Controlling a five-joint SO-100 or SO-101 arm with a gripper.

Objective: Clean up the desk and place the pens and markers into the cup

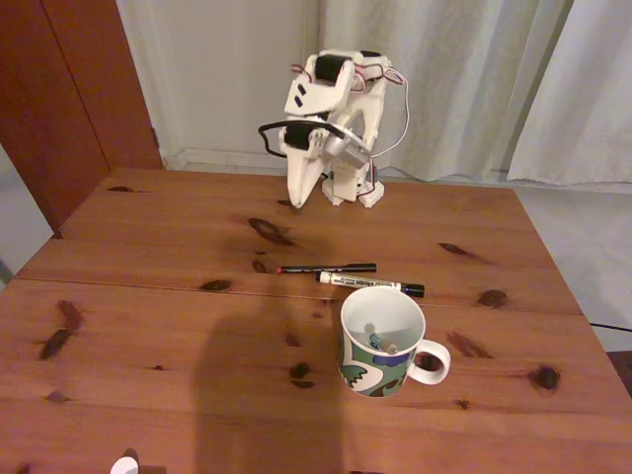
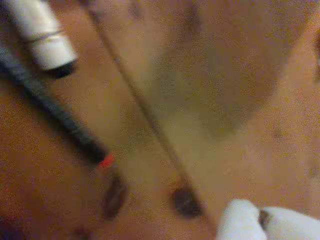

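Observation:
On the reddish-brown desk (image 1: 148, 296) a thin black pen with a red tip (image 1: 326, 268) lies flat, and a white-barrelled marker with a black cap (image 1: 370, 284) lies just in front of it. The white cup (image 1: 380, 370) with a green and blue pattern stands right in front of the marker, handle to the right, with a teal-ended stick (image 1: 379, 342) inside. My gripper (image 1: 295, 200) hangs at the back of the desk, tip down, fingers together and holding nothing. The blurred wrist view shows the pen's red tip (image 2: 105, 161), the marker's end (image 2: 42, 35) and my white fingertips (image 2: 240, 222).
The arm's base (image 1: 351, 188) stands at the far edge of the desk, in front of pale curtains. A seam (image 1: 148, 286) runs across the desktop. A dark wooden panel (image 1: 69, 89) rises at the back left. A small white object (image 1: 124, 465) shows at the bottom edge.

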